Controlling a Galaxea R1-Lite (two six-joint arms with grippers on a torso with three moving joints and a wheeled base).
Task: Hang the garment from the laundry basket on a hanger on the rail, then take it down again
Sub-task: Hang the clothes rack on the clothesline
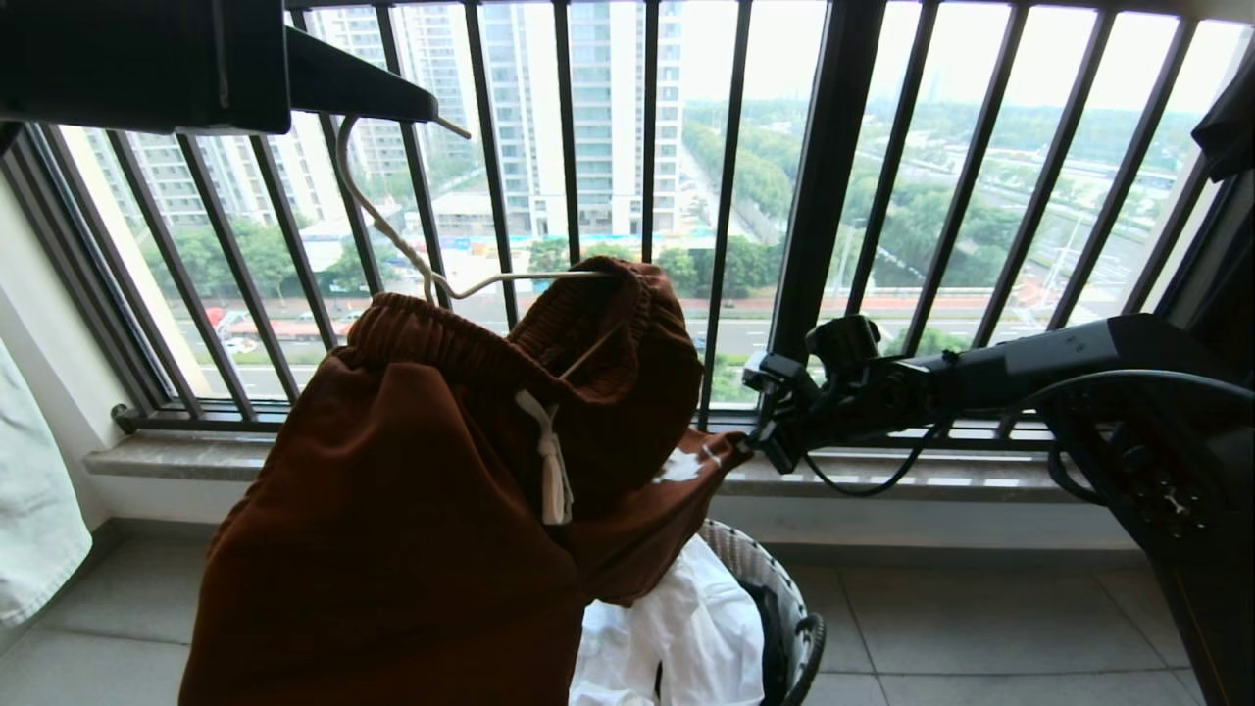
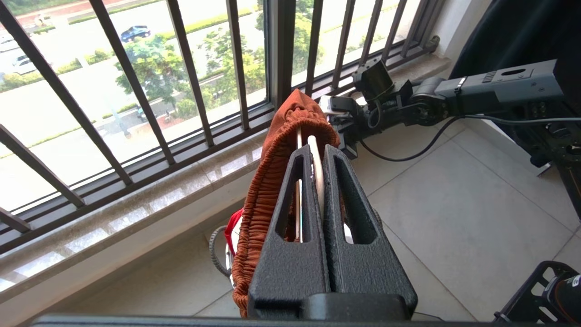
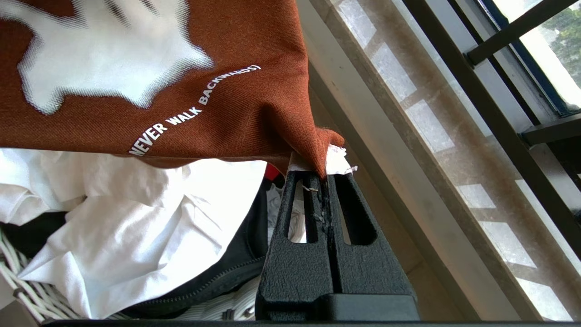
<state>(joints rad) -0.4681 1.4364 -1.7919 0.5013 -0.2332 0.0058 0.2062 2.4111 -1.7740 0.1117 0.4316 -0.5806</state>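
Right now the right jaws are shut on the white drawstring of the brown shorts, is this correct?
Not quite. The right jaws are shut on a corner of the shorts near the printed logo, not the drawstring; the right wrist view shows it.

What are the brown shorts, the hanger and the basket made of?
The shorts look like soft, matte knit cloth: ribbed, gathered waistband, loose folds. The hanger seems thin wire with a smooth cream coating; it bends in slim curves. The basket looks woven from pale wicker or plastic strands.
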